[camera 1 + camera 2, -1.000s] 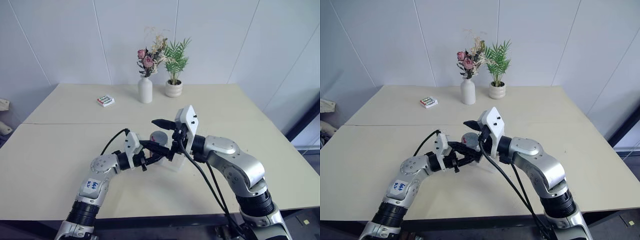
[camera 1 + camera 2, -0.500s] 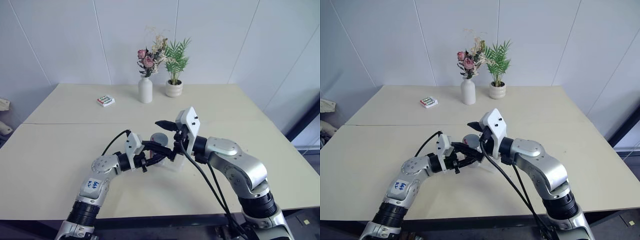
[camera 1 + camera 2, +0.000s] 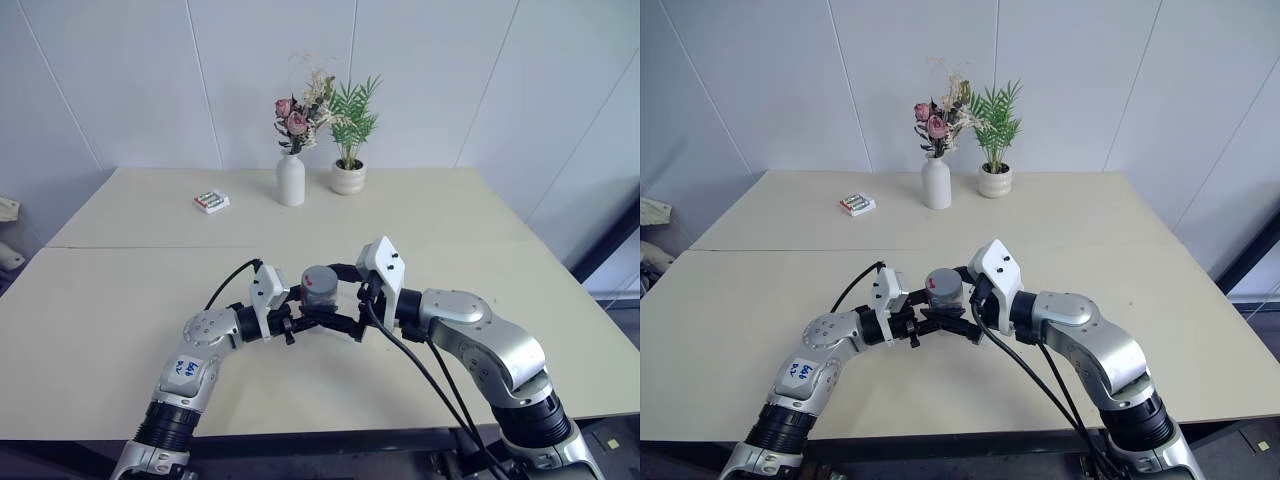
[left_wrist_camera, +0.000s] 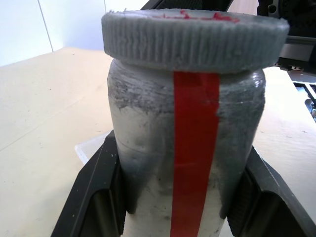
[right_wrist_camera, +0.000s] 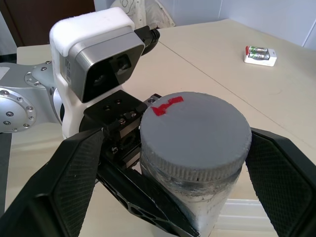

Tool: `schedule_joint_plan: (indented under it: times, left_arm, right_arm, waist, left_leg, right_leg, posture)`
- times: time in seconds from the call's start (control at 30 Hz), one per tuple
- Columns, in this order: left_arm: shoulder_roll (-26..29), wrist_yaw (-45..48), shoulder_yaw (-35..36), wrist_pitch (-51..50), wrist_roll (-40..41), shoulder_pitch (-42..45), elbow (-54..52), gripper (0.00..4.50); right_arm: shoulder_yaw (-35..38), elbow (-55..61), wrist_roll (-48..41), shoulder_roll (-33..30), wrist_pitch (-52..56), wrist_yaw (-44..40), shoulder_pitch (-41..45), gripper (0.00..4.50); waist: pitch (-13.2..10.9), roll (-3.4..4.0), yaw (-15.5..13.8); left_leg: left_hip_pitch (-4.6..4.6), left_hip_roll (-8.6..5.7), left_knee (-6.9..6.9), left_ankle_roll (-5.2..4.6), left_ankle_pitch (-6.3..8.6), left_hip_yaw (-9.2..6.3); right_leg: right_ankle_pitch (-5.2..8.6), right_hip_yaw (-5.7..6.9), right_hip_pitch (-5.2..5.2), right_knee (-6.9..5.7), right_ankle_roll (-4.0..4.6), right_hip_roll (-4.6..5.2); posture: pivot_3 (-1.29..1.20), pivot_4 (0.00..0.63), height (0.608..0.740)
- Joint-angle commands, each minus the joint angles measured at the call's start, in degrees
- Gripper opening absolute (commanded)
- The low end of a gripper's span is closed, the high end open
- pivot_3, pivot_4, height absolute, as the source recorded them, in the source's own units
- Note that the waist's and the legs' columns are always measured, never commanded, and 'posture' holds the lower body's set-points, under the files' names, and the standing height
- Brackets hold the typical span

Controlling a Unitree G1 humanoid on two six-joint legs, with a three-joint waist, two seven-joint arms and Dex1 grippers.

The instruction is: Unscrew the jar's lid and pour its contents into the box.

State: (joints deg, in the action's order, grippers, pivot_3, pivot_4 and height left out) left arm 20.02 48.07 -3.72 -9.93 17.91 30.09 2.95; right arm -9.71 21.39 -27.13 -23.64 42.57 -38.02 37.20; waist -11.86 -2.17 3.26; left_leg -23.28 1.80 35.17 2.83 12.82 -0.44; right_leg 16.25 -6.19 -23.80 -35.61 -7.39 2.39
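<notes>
So the left gripper (image 3: pixel 312 312) is clamped on the lower body of the jar (image 3: pixel 320 296), holding it upright just above the table (image 3: pixel 120 300), near the front and about mid-scene. The right gripper (image 5: pixel 173 163) has its fingers spread wide on either side of the lid (image 5: pixel 193 132), not touching it yet. My guess is the jar is stiff, fairly light and a bit slick, so it could spin in the grip; the ribbed edge of the lid looks like the spot to pinch. The left wrist view shows those ribs and the red strip (image 4: pixel 194 148) down the side up close. The right wrist view shows the red mark on top, plus an edge of the clear box (image 5: pixel 245 220) right behind the jar. I can't make out the contents.
</notes>
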Motion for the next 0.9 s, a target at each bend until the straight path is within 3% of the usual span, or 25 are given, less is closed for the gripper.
schedule_joint_plan:
  times: [0.03,0.83,0.9]
  left_arm:
    - [-0.32,0.36,0.09,0.30,1.00,0.50,-2.71,2.04]
    - [-0.17,1.35,-0.47,-1.28,1.36,-0.66,-4.19,2.04]
    - [-0.21,1.33,-0.46,-1.23,1.34,-0.71,-4.15,2.04]
  right_arm:
    - [1.33,-0.31,-0.68,0.69,-0.81,-0.15,0.44,4.50]
    - [3.17,-5.11,0.09,2.30,-3.75,-0.18,3.89,4.50]
    - [3.29,-5.26,0.04,2.49,-4.13,-0.23,3.91,4.10]
  waist:
    - [0.00,0.00,0.00]
    - [0.00,0.00,0.01]
    - [0.00,0.00,0.02]
  left_leg:
    - [0.00,0.00,0.00,0.00,0.00,0.00]
    - [0.00,0.00,0.00,0.00,0.00,0.00]
    - [0.00,0.00,0.00,0.00,0.00,-0.01]
  right_leg:
    - [0.00,0.00,0.00,0.00,0.00,0.00]
    - [0.00,0.00,0.00,0.00,-0.01,0.00]
    - [0.00,0.00,0.00,0.00,-0.01,0.00]
  posture:
    - [0.00,0.150,0.740]
    - [0.00,0.150,0.740]
    - [0.00,0.150,0.740]
